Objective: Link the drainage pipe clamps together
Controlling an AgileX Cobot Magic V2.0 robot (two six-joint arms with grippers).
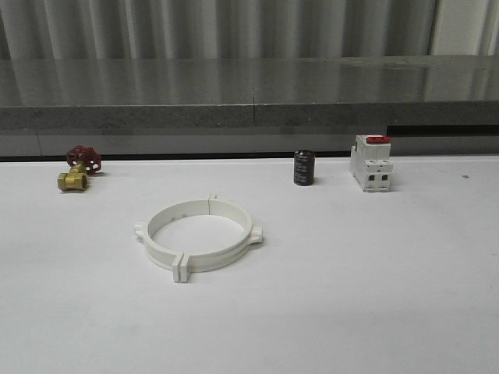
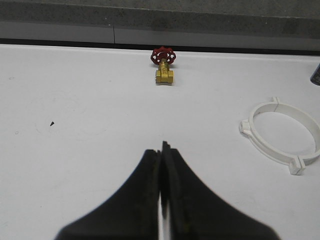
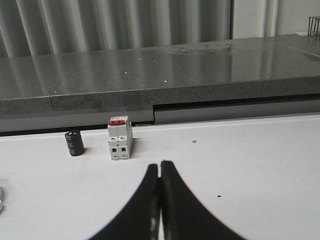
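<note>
Clamps lie mid-table, left of centre, the two halves already meeting as a closed ring, tabs paired; joining looks complete. Left end effector and right end effector are both closed on nothing, well apart from the ring, probably parked clear.

Soft, even overhead light washes the white worktop bright, shadows barely hugging the clamp ring. The grey ledge behind shows streaky reflections. Front view is slightly grainy; in both wrist views the dark fingers sit close and blurred.
</note>
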